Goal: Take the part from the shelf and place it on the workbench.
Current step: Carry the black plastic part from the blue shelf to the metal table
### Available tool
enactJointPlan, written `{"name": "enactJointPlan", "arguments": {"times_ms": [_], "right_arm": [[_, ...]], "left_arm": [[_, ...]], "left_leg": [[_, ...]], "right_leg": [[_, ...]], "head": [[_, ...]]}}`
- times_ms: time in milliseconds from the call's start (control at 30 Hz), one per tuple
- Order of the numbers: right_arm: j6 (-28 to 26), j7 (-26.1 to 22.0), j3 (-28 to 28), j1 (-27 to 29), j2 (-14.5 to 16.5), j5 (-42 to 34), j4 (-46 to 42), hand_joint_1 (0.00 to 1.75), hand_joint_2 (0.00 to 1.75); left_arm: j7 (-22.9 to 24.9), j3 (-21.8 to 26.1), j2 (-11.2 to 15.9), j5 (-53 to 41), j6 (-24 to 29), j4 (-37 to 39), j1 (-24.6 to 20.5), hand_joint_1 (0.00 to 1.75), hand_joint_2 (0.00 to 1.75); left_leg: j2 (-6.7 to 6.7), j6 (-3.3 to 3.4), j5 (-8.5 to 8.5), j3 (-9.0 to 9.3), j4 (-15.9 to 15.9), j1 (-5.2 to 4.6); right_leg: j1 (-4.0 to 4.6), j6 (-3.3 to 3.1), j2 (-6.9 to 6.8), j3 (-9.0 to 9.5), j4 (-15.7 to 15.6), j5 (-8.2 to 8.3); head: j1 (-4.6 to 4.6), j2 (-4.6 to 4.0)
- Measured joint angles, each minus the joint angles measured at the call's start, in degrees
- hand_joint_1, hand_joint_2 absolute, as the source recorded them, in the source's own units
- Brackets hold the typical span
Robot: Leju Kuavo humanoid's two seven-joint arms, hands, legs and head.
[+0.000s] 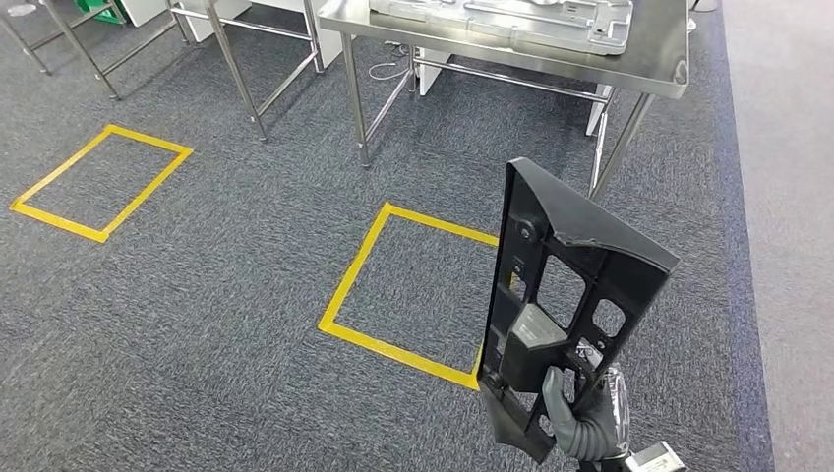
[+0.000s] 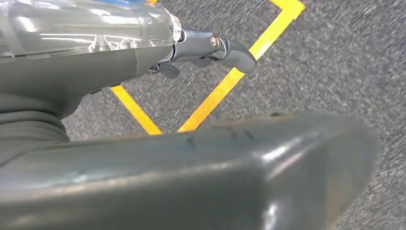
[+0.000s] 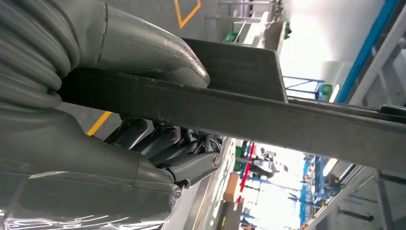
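Part (image 1: 570, 295) stands upright over grey carpet (image 1: 226, 295), gripped at its lower end by the right hand (image 1: 580, 418). Left hand (image 2: 210, 48) hangs with fingers apart, holding nothing. Yellow floor squares (image 1: 98, 182) lie left; workbench (image 1: 659, 59) stands beyond the part.

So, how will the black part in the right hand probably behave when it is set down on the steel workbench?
The black part looks like rigid moulded plastic with cut-outs, so probably stiff and light. It is tall and thin, so it would likely tip if stood on edge on the workbench. The right hand grips only its lower end, so it may swing.
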Motion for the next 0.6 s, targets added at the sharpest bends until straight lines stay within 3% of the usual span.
{"name": "enactJointPlan", "arguments": {"times_ms": [67, 100, 167, 200, 233, 267, 333, 400, 533, 600], "right_arm": [[-0.20, 0.05, -0.12, 0.01, -0.01, 0.21, -0.19, 1.75, 1.75], [-0.25, 0.08, -0.16, -0.02, -0.01, 0.25, -0.28, 1.75, 1.75], [-0.38, 0.25, -0.19, -0.10, -0.01, 0.32, -0.34, 1.75, 1.75], [-0.47, 0.39, -0.19, -0.09, -0.01, 0.38, -0.33, 1.75, 1.75], [-0.57, 0.57, -0.20, -0.07, -0.01, 0.46, -0.33, 1.75, 1.75], [-0.68, 0.73, -0.20, -0.06, -0.01, 0.51, -0.32, 1.75, 1.75], [-0.84, 0.92, -0.20, -0.07, -0.01, 0.61, -0.31, 1.75, 1.75], [-1.02, 0.97, -0.21, -0.19, -0.03, 0.67, -0.22, 1.75, 1.75], [-1.29, 1.19, -0.21, -0.40, -0.09, 0.78, -0.02, 1.75, 1.75], [-1.40, 1.42, -0.19, -0.79, -0.13, 1.02, 0.12, 1.75, 1.75]], "left_arm": [[-0.02, -0.01, 0.00, -0.10, -0.09, 0.00, -0.02, 0.00, 0.00], [-0.03, -0.02, 0.00, -0.15, -0.11, 0.00, -0.03, 0.00, 0.00], [-0.03, -0.01, 0.01, -0.25, -0.15, 0.00, -0.02, 0.00, 0.00], [-0.01, 0.00, 0.02, -0.28, -0.16, 0.00, 0.05, 0.00, 0.00], [0.04, 0.01, 0.02, -0.32, -0.19, 0.00, 0.15, 0.00, 0.00], [0.09, 0.01, 0.02, -0.33, -0.22, 0.00, 0.24, 0.00, 0.00], [0.18, 0.01, 0.07, -0.35, -0.28, 0.00, 0.37, 0.00, 0.00], [0.26, 0.01, 0.28, -0.37, -0.31, 0.01, 0.38, 0.00, 0.00], [0.42, 0.01, 0.39, -0.39, -0.35, 0.01, 0.35, 0.00, 0.00], [0.51, 0.02, 0.39, -0.37, -0.32, 0.02, 0.37, 0.00, 0.00]], "left_leg": [[-0.46, -0.53, -1.04, -0.20, 1.62, 0.24], [-0.89, -0.65, -2.25, -1.41, 4.20, 0.31], [-1.59, -0.64, -5.19, -5.97, 12.36, 0.28], [-1.72, -0.56, -5.88, -8.37, 15.92, 0.24], [-1.77, -0.38, -5.38, -9.95, 17.57, 0.16], [-1.80, -0.07, -3.66, -10.38, 16.84, 0.03], [-2.02, 1.14, 1.66, -8.43, 9.91, -0.51], [-2.33, 2.36, 4.23, -6.01, 3.66, -1.13], [-2.50, 3.18, 3.59, -4.06, 0.53, -1.40], [-2.47, 3.57, 3.30, -2.45, -0.40, -1.04]], "right_leg": [[-0.09, -0.84, 0.28, 0.72, -0.31, -0.20], [-0.15, -1.21, 0.38, 1.15, -0.44, -0.31], [0.15, -1.78, 0.54, 1.71, -0.44, -0.80], [0.37, -1.96, 0.72, 2.00, -0.42, -1.08], [0.59, -2.09, 0.98, 2.40, -0.42, -1.43], [0.80, -2.14, 1.25, 2.93, -0.41, -1.83], [1.06, -2.16, 1.65, 4.19, -0.47, -2.74], [1.16, -1.81, 1.85, 4.85, -0.55, -3.55], [0.89, -0.50, 1.78, 5.33, 0.49, -3.20], [0.77, 0.03, 1.46, 3.70, 4.08, -4.15]], "head": [[0.00, 0.00], [0.00, 0.00], [0.00, 0.00], [0.00, 0.00], [0.00, 0.00], [0.00, 0.00], [0.01, 0.00], [0.04, 0.00], [0.09, 0.00], [0.09, 0.00]]}}
